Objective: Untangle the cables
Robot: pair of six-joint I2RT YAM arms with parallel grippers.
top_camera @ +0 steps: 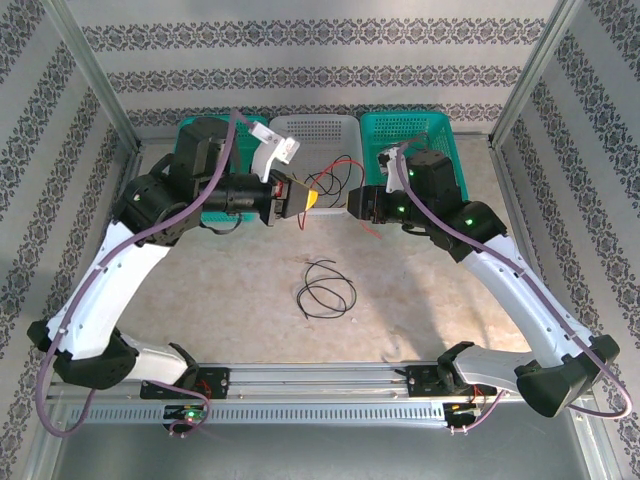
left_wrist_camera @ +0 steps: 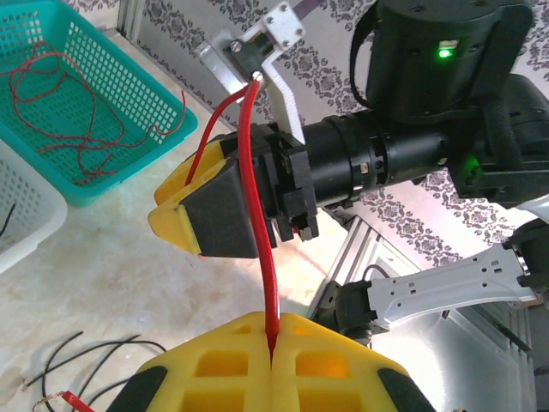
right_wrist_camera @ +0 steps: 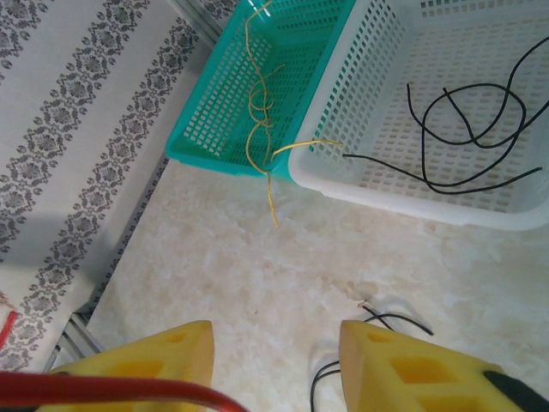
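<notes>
— Look left first. See the left gripper (left_wrist_camera: 273, 330), clamped tight on the red wire (left_wrist_camera: 257, 215), up over the table (top_camera: 230, 300).
— Looks thin, soft and light. Bends easy, could slip out.
— Lower down, see the black wire (top_camera: 325, 290), curled loose on the table.
— Now the right gripper (right_wrist_camera: 274, 343): spread wide, holding nothing. Best to pinch the red wire close by the left grip.

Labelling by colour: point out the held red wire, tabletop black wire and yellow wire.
Thin red wire (left_wrist_camera: 257, 223): left wrist view, mid-span.
Thin black wire coil (top_camera: 326, 291): top view, coil's middle.
Thin yellow wire (right_wrist_camera: 258, 129): right wrist view, knotted middle.
</notes>
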